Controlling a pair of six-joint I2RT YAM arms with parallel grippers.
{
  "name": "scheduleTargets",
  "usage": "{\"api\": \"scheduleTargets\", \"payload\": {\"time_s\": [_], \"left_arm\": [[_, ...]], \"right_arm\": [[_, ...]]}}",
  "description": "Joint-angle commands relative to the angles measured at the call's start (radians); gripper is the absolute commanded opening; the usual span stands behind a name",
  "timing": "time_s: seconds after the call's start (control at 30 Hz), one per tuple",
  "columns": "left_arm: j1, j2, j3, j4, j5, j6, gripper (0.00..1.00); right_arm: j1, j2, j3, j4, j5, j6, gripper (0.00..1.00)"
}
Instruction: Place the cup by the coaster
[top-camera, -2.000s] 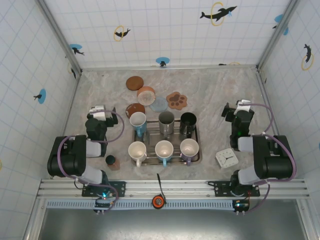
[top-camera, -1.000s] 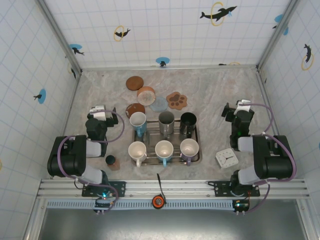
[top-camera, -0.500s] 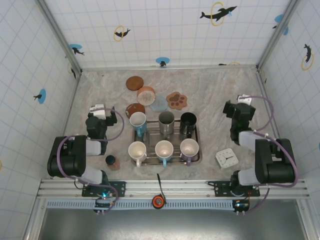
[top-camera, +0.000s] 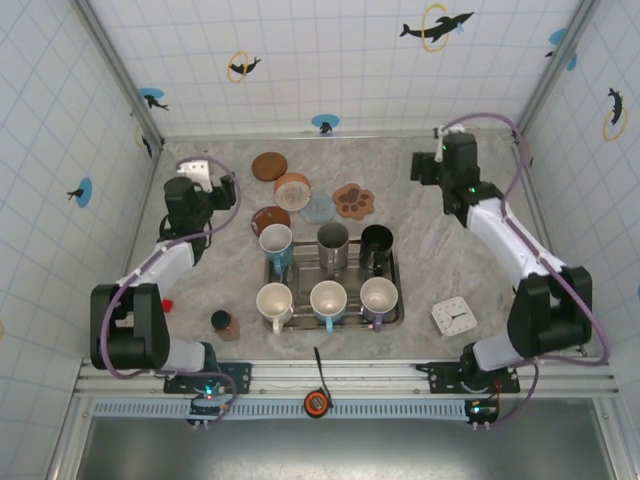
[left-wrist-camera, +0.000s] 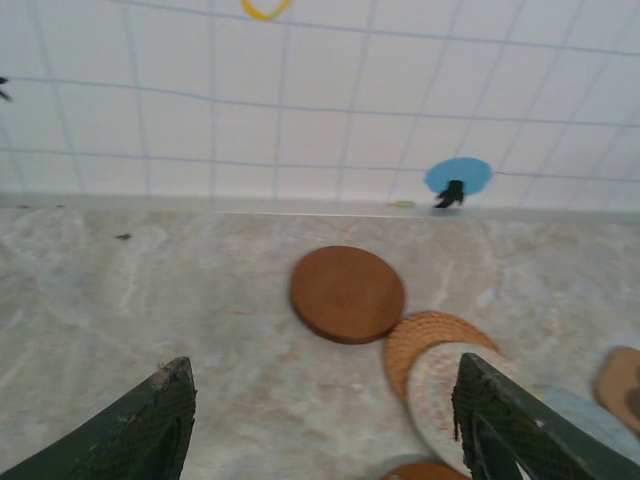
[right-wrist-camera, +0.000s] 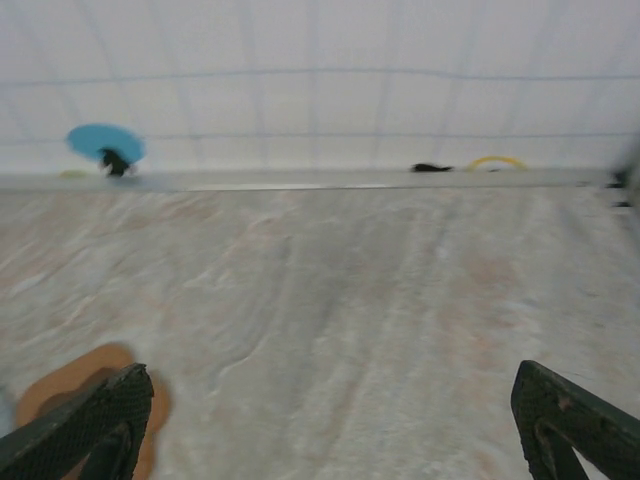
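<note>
Your tray (top-camera: 306, 270) holds six upright cups (top-camera: 329, 298) in two rows of three, and your left claw (left-wrist-camera: 322, 365) is partly open and right claw (right-wrist-camera: 330, 372) spread wide, both grasping nothing.

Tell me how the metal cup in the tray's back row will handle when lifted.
The metal cup looks rigid and is likely light. Its shiny wall may slip in a grip. Pushed sideways, it would probably bump the black mug beside it.
</note>
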Motion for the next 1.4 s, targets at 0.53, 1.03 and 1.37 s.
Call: {"api": "scheduleTargets", "payload": {"time_s": [0.53, 1.03, 1.37], "left_arm": [[-0.226, -0.298, -0.066, -0.114, -0.102, -0.166, 0.69], [-0.239, -0.286, -0.044, -0.151, -0.067, -0.131, 0.68], [-0.247, -0.276, -0.027, -0.158, -0.056, -0.136, 0.68]], "right_arm": [[0.274, 0.803, 0.944, -0.741, -0.118, 0.009, 0.84], [0.294, 0.98, 1.059, -0.757, -0.149, 0.084, 0.82], [0.303, 1.046, 1.078, -0.776, -0.082, 0.091, 0.81]]}}
